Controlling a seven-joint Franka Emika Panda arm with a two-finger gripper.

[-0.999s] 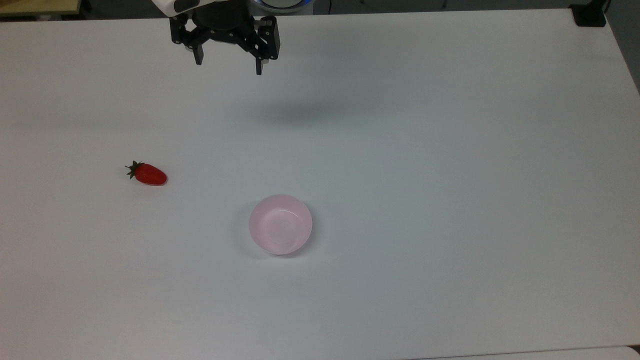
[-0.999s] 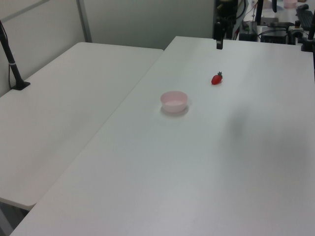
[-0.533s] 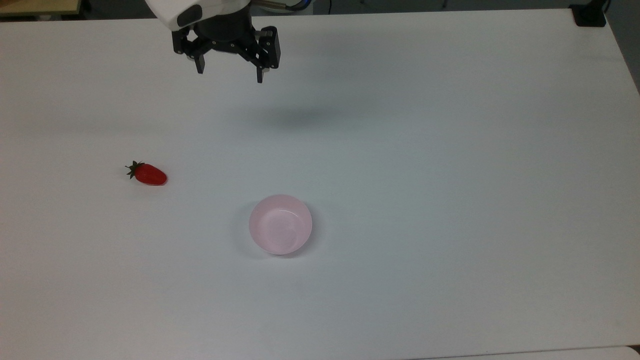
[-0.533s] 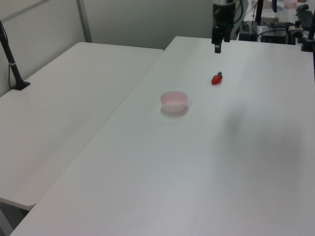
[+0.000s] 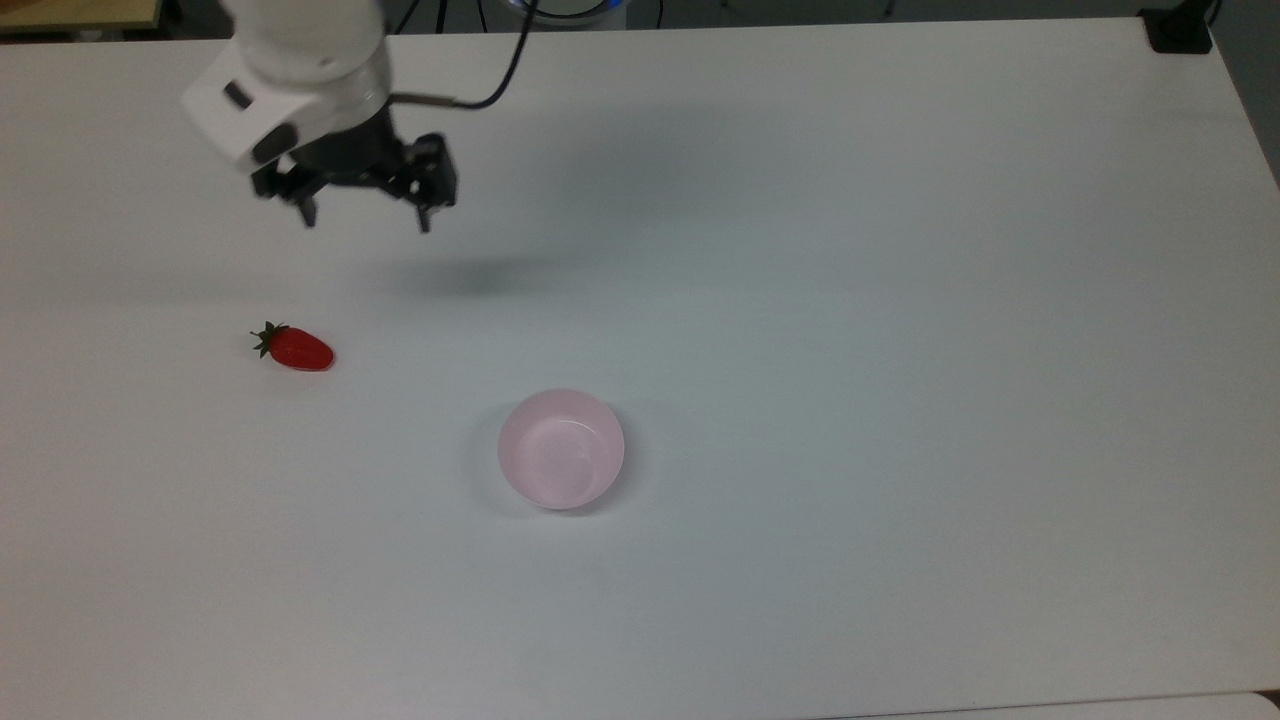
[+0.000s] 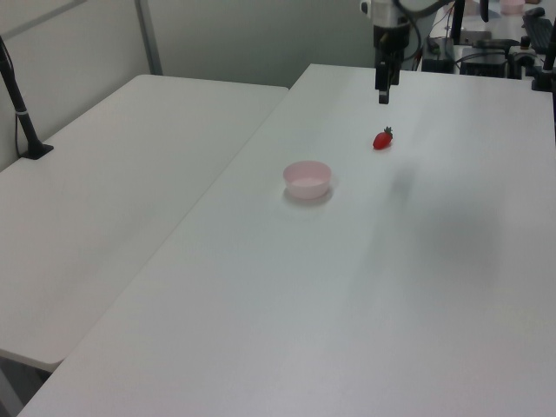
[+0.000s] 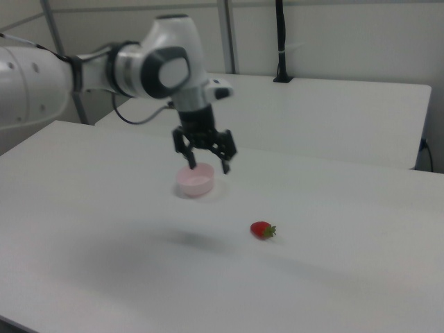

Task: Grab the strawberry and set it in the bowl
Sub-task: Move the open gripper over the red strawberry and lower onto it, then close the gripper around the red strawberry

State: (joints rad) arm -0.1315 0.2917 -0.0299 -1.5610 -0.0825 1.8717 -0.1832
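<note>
While your end effector (image 5: pixel 365 220) hangs wide and empty, note the strawberry (image 5: pixel 298 349) looks small, glossy, slippery; pinch its red middle gently.

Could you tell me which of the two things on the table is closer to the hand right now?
The strawberry, red with a green cap; the hand hangs nearer it than the pink bowl.

Strawberry (image 5: pixel 296 349) glossy red; bowl (image 5: pixel 561 449) smooth pale pink, plastic-looking; table (image 5: pixel 900 300) matt white; gripper (image 5: pixel 365 219) matt black.
</note>
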